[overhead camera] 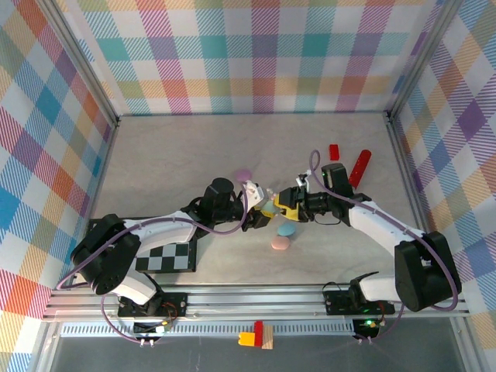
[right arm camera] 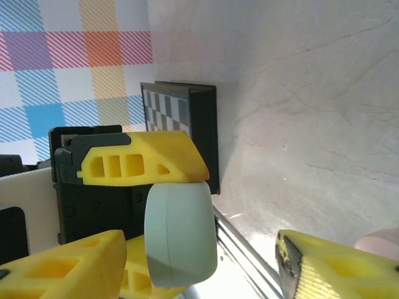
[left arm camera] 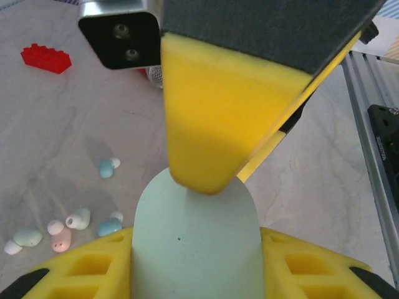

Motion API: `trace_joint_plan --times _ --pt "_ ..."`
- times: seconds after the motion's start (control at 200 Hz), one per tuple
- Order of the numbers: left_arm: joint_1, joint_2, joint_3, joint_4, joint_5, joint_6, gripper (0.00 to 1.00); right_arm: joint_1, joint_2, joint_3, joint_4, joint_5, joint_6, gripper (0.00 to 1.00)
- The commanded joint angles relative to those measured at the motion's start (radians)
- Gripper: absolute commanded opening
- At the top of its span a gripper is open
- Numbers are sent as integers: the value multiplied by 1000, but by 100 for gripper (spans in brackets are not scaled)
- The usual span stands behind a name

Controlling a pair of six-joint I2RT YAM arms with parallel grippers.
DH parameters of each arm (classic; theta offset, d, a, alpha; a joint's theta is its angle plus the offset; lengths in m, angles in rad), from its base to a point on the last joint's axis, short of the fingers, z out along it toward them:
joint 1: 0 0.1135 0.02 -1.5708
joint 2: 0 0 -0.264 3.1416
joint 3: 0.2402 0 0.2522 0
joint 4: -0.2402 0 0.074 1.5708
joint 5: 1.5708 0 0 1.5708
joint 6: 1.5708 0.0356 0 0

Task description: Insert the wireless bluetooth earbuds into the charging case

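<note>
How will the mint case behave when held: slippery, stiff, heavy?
The case looks smooth and rounded, so it may slip or pivot. No dent shows under the yellow pad, so it is probably stiff.

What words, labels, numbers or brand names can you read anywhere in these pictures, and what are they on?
No text can be read anywhere.
Mint case: plain, no print visible.
Checkerboard plate: black and white squares, no letters or numbers.
Black part at the right edge of the left wrist view: faint pale marks, too small and blurred to read.
</note>
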Motion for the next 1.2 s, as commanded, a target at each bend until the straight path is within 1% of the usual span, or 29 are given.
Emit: trace_joint_plan --times 0.0,0.14,0.32,0.48,0.54,0.575,0.63,0.7,0.74,0.825,0.945,1.07,1.195 --pt "6 -13 29 -16 47 25 40 6 1 -10 75 -62 47 57" --pt "7 -8 36 -4 49 22 40 7 11 -5 69 -67 50 43" --pt "6 11 53 1 82 14 40 7 25 2 97 -67 68 37" --pt "6 23 64 11 81 8 40 7 23 11 105 -71 87 25" --pt "7 24 60 27 75 -1 42 7 14 14 102 -67 94 21" --pt "8 24 55 49 69 -14 48 5 6 15 105 -64 101 20" --pt "12 24 47 94 61 -48 57 -2 -9 22 105 -59 110 20" --pt "25 31 30 208 59 -119 71 -21 -31 24 137 -59 145 19" --pt "34 37 20 290 60 -172 75 -36 -41 25 180 -59 186 19" --pt "50 54 10 439 65 -263 77 -58 -59 25 311 -68 303 18" --pt "59 89 11 603 65 -333 78 -69 -66 48 445 -96 430 18" --pt "65 143 23 744 77 -323 79 -81 -74 80 500 -111 533 17" --pt "71 172 66 784 101 -325 79 -88 -93 104 540 -105 594 17"
